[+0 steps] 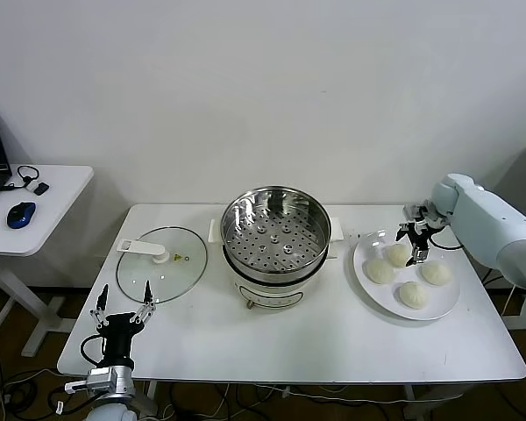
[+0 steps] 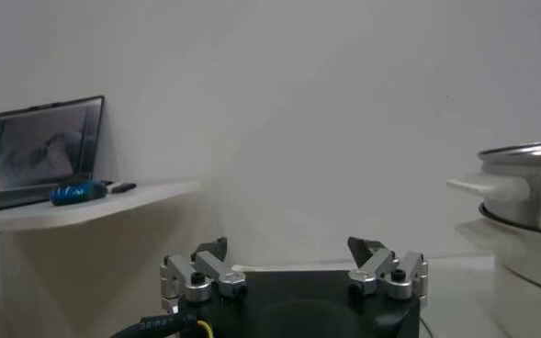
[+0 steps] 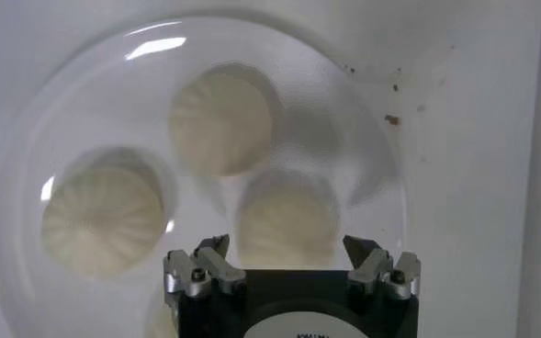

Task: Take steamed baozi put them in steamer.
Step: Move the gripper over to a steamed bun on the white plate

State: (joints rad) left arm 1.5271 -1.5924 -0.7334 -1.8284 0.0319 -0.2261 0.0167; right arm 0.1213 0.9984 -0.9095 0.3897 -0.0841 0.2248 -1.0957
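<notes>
Baozi [image 1: 408, 279], four, lie on white plate [image 1: 366, 278], right of steamer [image 1: 274, 241]. Right gripper [image 1: 417, 243] hangs spread over far bun, holding nothing. Left gripper [image 1: 123, 302] parked near-left, spread.

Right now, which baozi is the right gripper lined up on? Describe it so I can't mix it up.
Find the white plate right of the steamer. The open right gripper hangs over its back edge, above one baozi. That one lies nearest the wall; the other three sit nearer the front.
</notes>
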